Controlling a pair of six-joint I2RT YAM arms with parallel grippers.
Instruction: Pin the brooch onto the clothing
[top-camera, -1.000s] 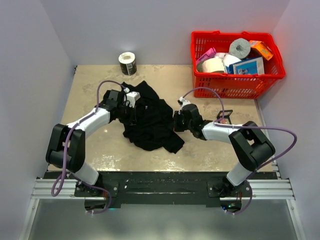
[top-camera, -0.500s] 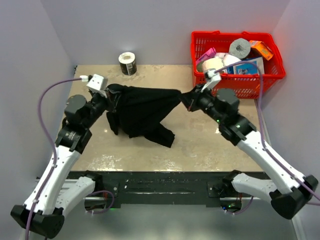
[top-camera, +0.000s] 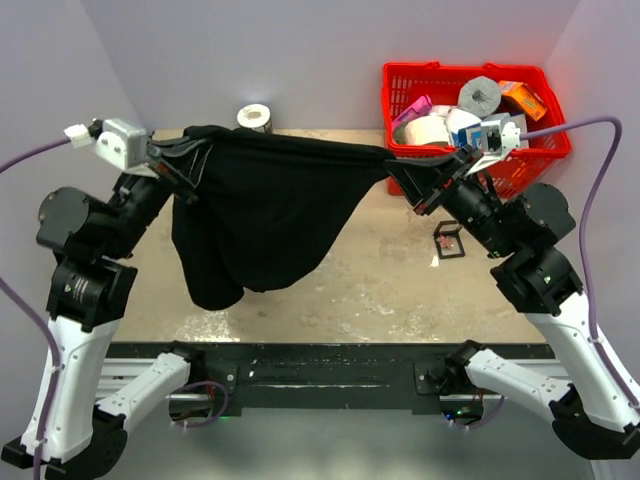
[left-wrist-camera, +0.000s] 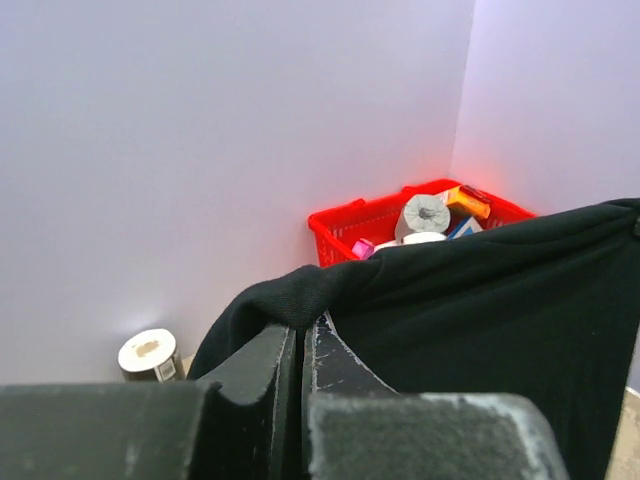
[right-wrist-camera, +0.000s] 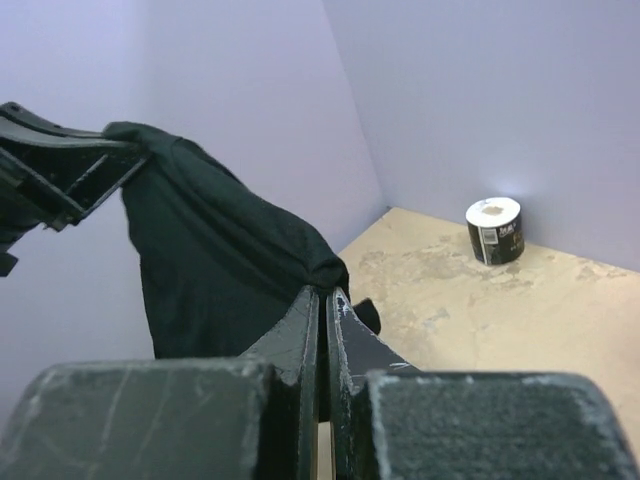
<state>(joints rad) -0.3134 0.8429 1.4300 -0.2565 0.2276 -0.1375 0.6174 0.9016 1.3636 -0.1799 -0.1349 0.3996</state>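
The table (top-camera: 400, 290) fills most of my top view, tan and blotchy. Above it the shirt (top-camera: 265, 210) is strung up in the air between the two arms. Its upper edge is pulled into a near-straight line from left to right, and the rest sags in a loose black pouch toward the near left. I see only plain black cloth from here, with no print showing. I can't tell whether the lowest fold touches the table.

The red basket (top-camera: 470, 70) sits in the far right corner, packed with rolls and boxes.

The left gripper (top-camera: 190, 158) is raised at the far left. On its wrist camera the fingers are pressed together with a bunched corner of the shirt (left-wrist-camera: 480, 290) clamped between them. The right gripper (top-camera: 415, 185) is raised just in front of the basket. Its wrist view shows the same, jaws closed tight on the opposite corner of the shirt (right-wrist-camera: 200, 260), the cloth stretching away toward the other arm.

A roll (top-camera: 253, 117) with a dark label stands at the far edge, just behind the shirt's top edge.

On the table below the right gripper is a small black stand (top-camera: 455, 228). A reddish speck in it is probably the brooch (top-camera: 444, 240), though it is too small to be sure. It lies well apart from the shirt.
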